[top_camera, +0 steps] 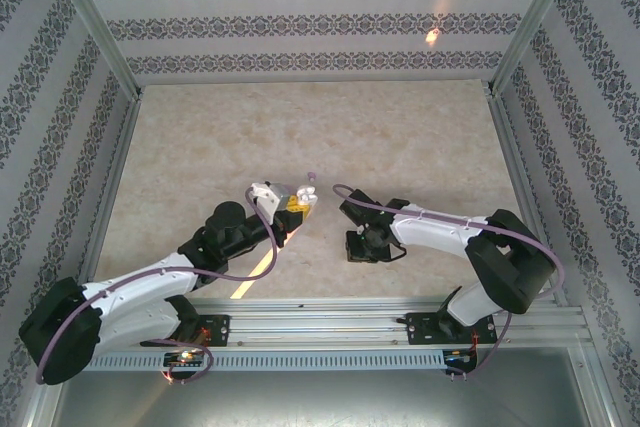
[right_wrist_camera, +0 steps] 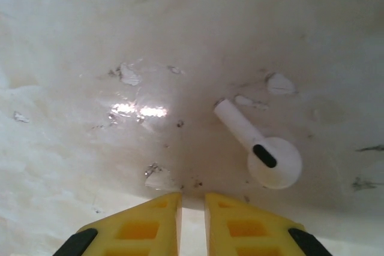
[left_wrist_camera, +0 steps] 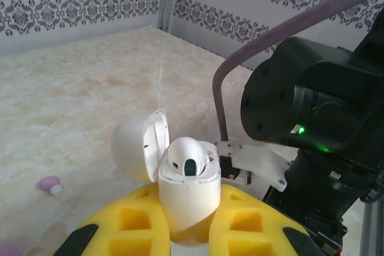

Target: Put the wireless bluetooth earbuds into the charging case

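Note:
My left gripper [left_wrist_camera: 187, 223] is shut on the charging case [left_wrist_camera: 187, 199], which looks pale, almost white, in the left wrist view and stands upright between the yellow fingers. Its lid [left_wrist_camera: 135, 148] is swung open to the left. One earbud [left_wrist_camera: 187, 155] sits in the case, its rounded head sticking out. The second earbud [right_wrist_camera: 264, 153] lies flat on the table in the right wrist view, stem pointing up-left. My right gripper [right_wrist_camera: 193, 199] hovers just left of it, jaws nearly together with nothing between. From above, the left gripper [top_camera: 290, 202] and the right gripper [top_camera: 365, 240] stand close together mid-table.
A tiny pink-lilac piece [left_wrist_camera: 50, 184] lies on the table beyond the left gripper, a speck from above [top_camera: 313, 176]. The right arm's black body [left_wrist_camera: 312, 106] is close on the case's right. Patterned walls [top_camera: 300, 17] enclose the marble table [top_camera: 300, 127].

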